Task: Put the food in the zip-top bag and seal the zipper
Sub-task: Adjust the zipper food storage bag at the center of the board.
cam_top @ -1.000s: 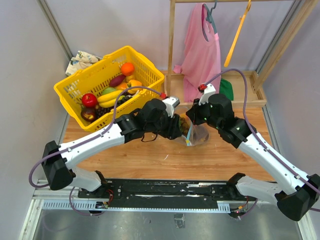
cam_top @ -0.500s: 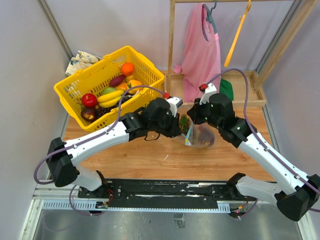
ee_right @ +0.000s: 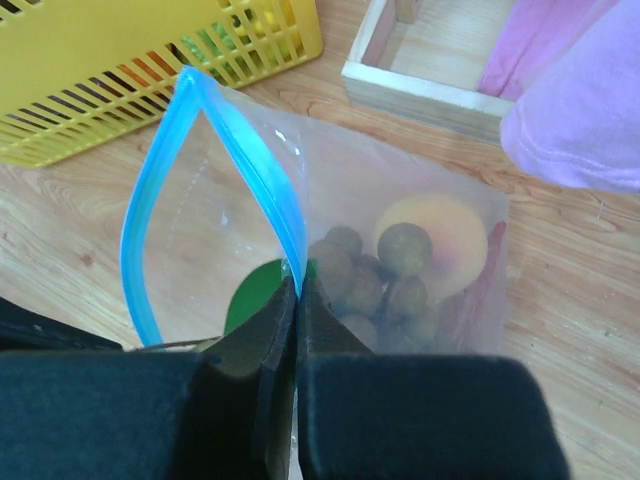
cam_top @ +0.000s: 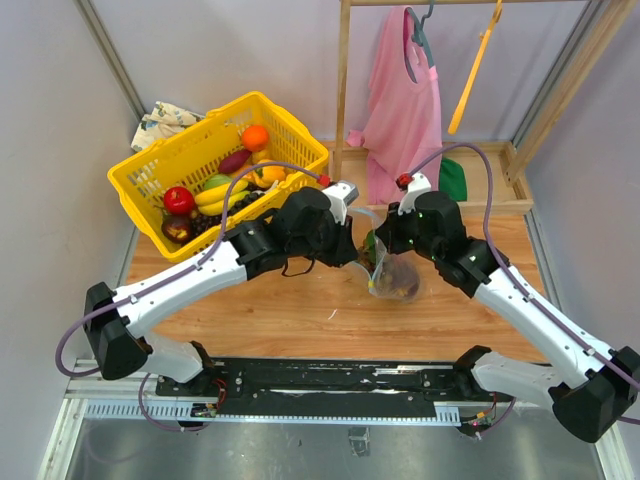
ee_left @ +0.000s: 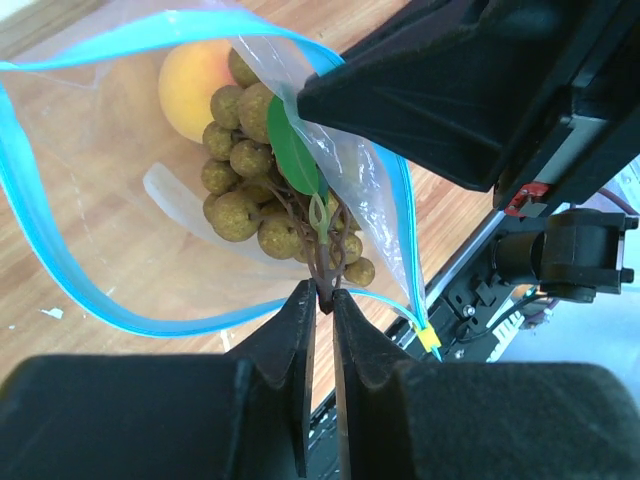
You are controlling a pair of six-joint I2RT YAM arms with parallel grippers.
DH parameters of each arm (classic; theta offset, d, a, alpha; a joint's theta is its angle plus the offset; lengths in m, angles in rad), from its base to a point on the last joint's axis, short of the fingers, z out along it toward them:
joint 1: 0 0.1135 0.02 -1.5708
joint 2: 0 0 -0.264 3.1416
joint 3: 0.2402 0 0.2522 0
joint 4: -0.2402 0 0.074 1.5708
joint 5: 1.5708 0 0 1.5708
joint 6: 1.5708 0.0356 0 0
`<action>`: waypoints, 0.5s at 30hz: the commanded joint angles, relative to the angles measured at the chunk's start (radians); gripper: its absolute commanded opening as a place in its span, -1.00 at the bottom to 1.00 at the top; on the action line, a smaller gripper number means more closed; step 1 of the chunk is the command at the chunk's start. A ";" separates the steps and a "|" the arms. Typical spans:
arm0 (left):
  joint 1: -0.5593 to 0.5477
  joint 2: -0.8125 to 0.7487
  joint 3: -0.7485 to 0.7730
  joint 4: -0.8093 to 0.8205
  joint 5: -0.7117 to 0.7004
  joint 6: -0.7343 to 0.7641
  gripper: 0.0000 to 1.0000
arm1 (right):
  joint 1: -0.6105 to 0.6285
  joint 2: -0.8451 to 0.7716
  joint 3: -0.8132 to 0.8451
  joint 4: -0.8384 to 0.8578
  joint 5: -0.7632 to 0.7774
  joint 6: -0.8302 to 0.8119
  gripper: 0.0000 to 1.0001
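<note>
The clear zip-top bag sits between both wrists at mid table, its mouth held open. My right gripper is shut on the blue zipper edge. Inside lie a brownish grape cluster, a yellow-orange round fruit and a red chili. My left gripper is shut on the brown stem of the grape cluster, which hangs into the bag mouth with its green leaf. The zipper loops round it. More food fills the yellow basket.
The basket stands at the back left with a crumpled cloth behind it. A wooden rack with a pink garment stands behind the bag. The right arm's black body is close over the bag.
My left jaws have closed onto the grape stem. The left wrist has edged back and the bag has bunched narrower. The right gripper has kept its pinch on the zipper.
</note>
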 commanded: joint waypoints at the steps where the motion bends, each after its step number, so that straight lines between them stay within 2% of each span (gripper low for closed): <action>1: 0.021 -0.041 0.034 -0.008 0.033 -0.002 -0.83 | -0.019 -0.024 -0.022 0.001 0.031 -0.021 -0.99; 6: 0.028 -0.039 0.034 -0.006 0.025 -0.017 -0.86 | -0.019 -0.034 -0.029 0.016 0.017 -0.026 -0.99; 15: 0.023 0.054 0.074 0.003 -0.060 -0.068 -0.96 | -0.019 -0.052 -0.020 0.055 -0.066 -0.023 -0.99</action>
